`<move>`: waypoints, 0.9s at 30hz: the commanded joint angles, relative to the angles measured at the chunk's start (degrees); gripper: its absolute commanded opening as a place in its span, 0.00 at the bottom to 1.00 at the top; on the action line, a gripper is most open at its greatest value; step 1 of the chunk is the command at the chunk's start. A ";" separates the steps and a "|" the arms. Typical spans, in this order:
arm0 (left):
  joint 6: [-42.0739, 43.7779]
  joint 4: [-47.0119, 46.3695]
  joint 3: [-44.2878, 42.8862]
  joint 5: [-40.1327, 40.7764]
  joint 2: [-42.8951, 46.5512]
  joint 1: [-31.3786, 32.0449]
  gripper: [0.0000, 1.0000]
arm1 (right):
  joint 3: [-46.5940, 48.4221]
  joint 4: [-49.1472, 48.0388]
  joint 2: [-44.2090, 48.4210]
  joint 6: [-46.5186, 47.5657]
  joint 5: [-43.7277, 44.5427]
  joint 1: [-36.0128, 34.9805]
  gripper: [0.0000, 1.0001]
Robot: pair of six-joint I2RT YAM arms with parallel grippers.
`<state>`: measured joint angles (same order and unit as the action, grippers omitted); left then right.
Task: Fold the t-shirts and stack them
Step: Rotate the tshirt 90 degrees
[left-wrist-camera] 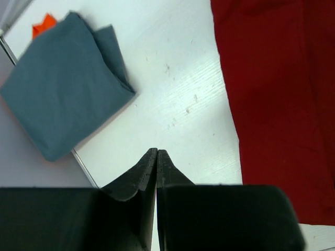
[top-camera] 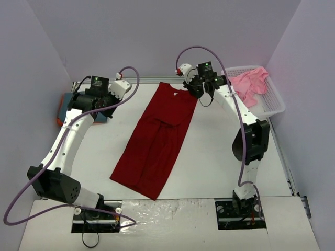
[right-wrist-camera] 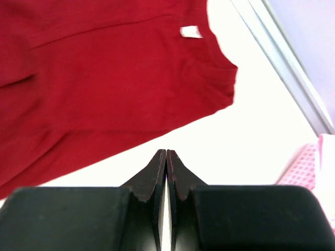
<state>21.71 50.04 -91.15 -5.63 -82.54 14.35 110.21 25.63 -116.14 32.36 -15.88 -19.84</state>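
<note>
Red shirt mid-fold, lengthwise on table, sides tucked in.

Left gripper pressed together, empty, beside shirt's left edge; right gripper likewise, by collar. Advised next: grasp hem corners, carry to collar, align edges, smooth. Farther left: folded teal shirt over orange. Far right: pink shirt in basket.

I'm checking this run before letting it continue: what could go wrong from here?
1. The dark red shirt lies askew with uneven side folds, so the next fold may come out crooked.
2. Both grippers, left and right, are shut off the cloth; they must reopen to grasp.
3. The pink shirt overhangs the basket and could snag.
</note>
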 commanded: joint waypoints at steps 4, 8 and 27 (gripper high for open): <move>-3.61 -3.46 5.19 1.50 0.80 -4.85 0.02 | -11.59 6.63 3.37 0.60 -7.41 -1.78 0.00; -4.05 -4.69 6.60 1.06 1.42 -6.00 0.02 | -14.41 8.99 1.44 1.30 -9.87 -3.72 0.00; -2.20 -7.59 13.72 1.76 2.48 -7.40 0.02 | -14.41 10.93 -10.07 -0.45 -8.83 -9.61 0.00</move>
<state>19.14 43.81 -77.21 -4.43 -82.39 7.64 95.13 33.69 -125.19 32.62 -27.27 -29.67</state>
